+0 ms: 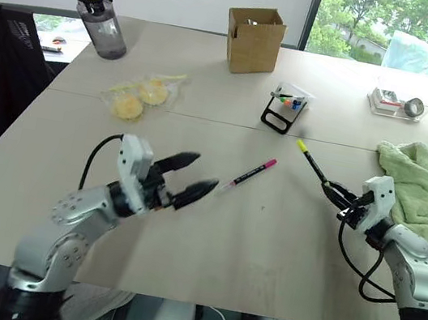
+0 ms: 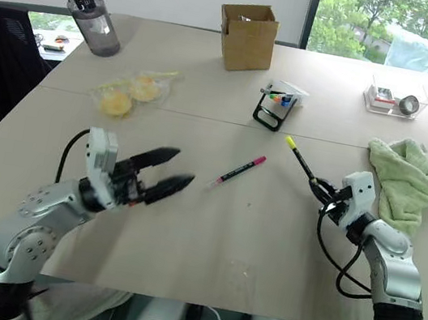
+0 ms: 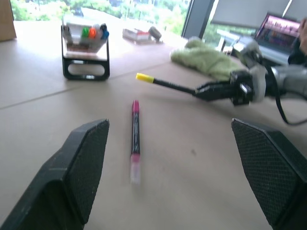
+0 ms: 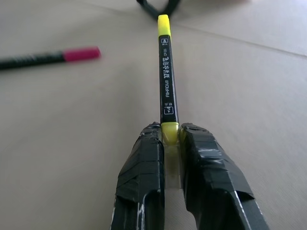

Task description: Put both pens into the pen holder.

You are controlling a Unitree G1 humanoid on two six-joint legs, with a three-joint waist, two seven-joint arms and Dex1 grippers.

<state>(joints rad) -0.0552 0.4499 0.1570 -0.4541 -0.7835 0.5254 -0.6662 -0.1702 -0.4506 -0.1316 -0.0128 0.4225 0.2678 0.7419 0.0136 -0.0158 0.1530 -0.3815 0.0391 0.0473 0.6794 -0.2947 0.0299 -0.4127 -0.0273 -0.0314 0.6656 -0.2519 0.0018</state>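
Note:
My right gripper is shut on the near end of the yellow-capped pen, whose yellow tip points away toward the pen holder. In the right wrist view the pen sticks straight out from between the taped fingers. The pink pen lies flat on the table near the middle, just beyond my left gripper, which stands open and empty. The holder, a small clear tray on a black frame with short colourful markers in it, stands at mid-table toward the back.
A brown cardboard box stands behind the holder. A green cloth lies right of my right arm. A water bottle and bagged yellow food sit at the left, a clear tray with tape at the far right.

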